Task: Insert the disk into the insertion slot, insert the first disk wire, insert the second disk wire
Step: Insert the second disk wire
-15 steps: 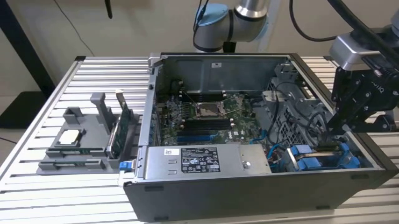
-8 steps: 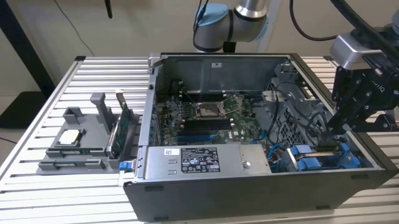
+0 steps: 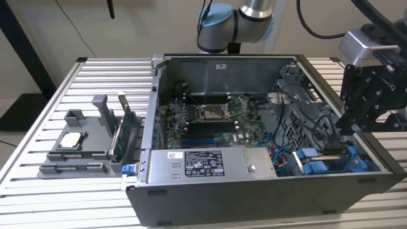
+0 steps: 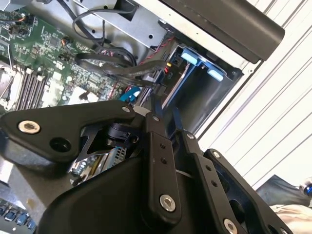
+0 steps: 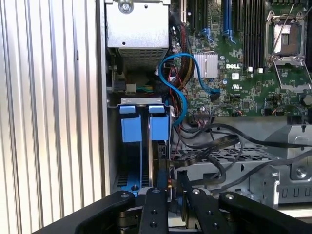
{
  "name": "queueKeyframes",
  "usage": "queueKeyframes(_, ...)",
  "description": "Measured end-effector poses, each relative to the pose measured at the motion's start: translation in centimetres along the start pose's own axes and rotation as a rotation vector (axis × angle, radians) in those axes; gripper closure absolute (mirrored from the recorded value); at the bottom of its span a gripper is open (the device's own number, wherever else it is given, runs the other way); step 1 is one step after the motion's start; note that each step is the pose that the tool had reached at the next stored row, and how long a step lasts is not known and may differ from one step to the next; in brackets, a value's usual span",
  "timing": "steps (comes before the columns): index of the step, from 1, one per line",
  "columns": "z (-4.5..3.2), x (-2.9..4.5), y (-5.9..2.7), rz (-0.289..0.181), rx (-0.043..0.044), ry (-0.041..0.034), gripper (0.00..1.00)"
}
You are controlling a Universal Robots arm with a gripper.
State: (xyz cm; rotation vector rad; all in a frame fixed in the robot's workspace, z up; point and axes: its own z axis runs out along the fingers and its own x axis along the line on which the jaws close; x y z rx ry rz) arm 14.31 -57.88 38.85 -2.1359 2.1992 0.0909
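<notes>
The disk (image 3: pixel 316 165), in its blue carrier, stands edge-on inside the insertion slot (image 3: pixel 367 161) of the drive cage at the case's front corner on the exterior view's right. Its blue tabs (image 5: pixel 145 127) face out of the bay, and they also appear in the second wrist view as blue tabs (image 4: pixel 201 62). My gripper (image 3: pixel 335 148) reaches down into the case right over the disk's rear edge. The fingers (image 5: pixel 163 181) stand part open above the disk's end, with no connector held between them.
The open computer case (image 3: pixel 254 200) lies on a slatted metal table (image 3: pixel 95 71). A power supply (image 3: pixel 203 164) sits by the cage, with loose black cables (image 5: pixel 219 141) and a blue cable (image 5: pixel 170 73) around it. A grey holder with green cards (image 3: pixel 95 138) stands at the exterior view's left.
</notes>
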Motion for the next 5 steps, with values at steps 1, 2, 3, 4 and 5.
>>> queueKeyframes(1, 0.0, 0.0, 0.0, 0.0, 0.0, 0.0, 0.76)
queueKeyframes(2, -0.03, 0.0, 0.0, 0.0, 0.0, 0.0, 0.76)
queueKeyframes(3, -0.05, -0.01, 0.0, 0.0, 0.0, 0.0, 0.76)
queueKeyframes(4, -0.05, -0.01, 0.0, 0.0, 0.0001, 0.0001, 0.76)
queueKeyframes(5, -0.06, -0.01, 0.0, 0.0, 0.0, 0.0, 0.76)
